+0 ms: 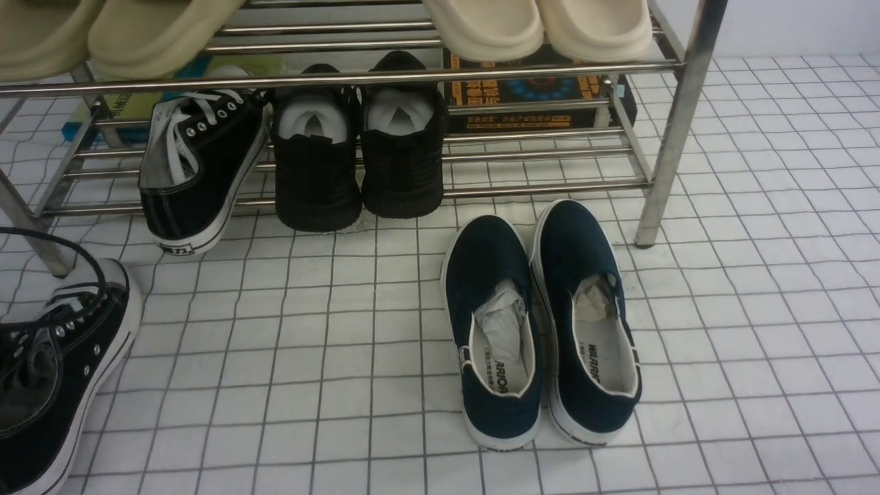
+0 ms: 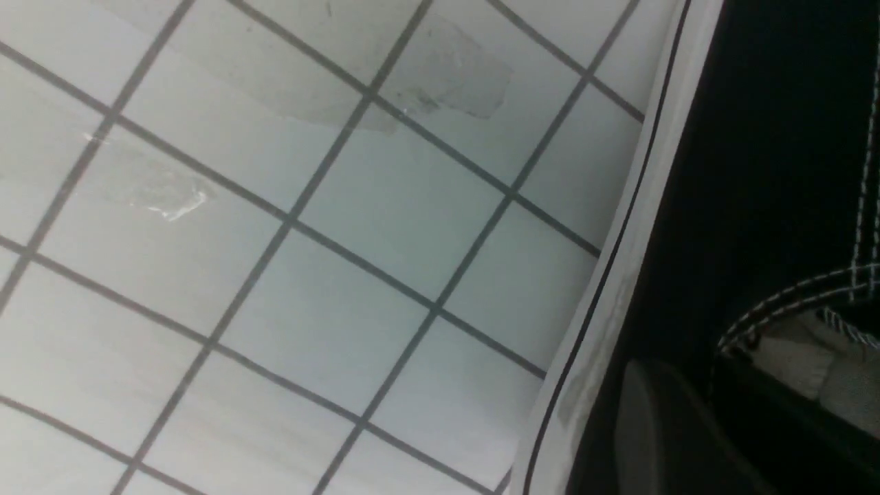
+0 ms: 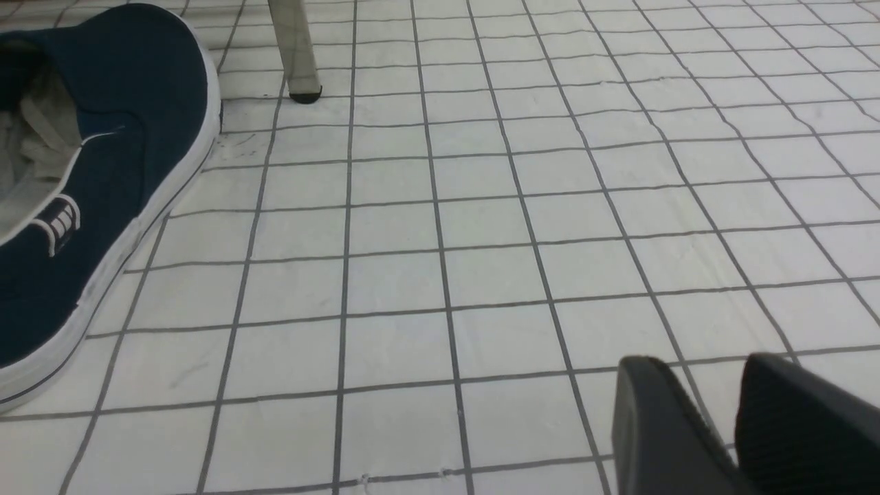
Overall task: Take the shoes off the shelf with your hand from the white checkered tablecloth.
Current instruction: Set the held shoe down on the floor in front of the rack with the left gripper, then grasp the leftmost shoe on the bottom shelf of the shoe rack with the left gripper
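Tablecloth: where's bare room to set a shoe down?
Two free patches on the tablecloth: the middle, between the lace-up sneaker at near left and the navy slip-ons, and the stretch right of them, past the shelf leg. Crowded at the shelf's lower left, where a black lace-up sneaker overhangs.

Plain pale wall point(image 1: 797, 27) at rear right; dark printed box point(image 1: 529, 96) low behind; light soft, even.

Shelf point(image 1: 680, 124) stands on tablecloth point(image 1: 756, 309). On its lower tier: one sneaker point(image 1: 199, 172) left, knit pair point(image 1: 357, 158) middle. Second sneaker point(image 1: 55, 371) before its left leg, slip-ons point(image 1: 543, 323) before its right half.
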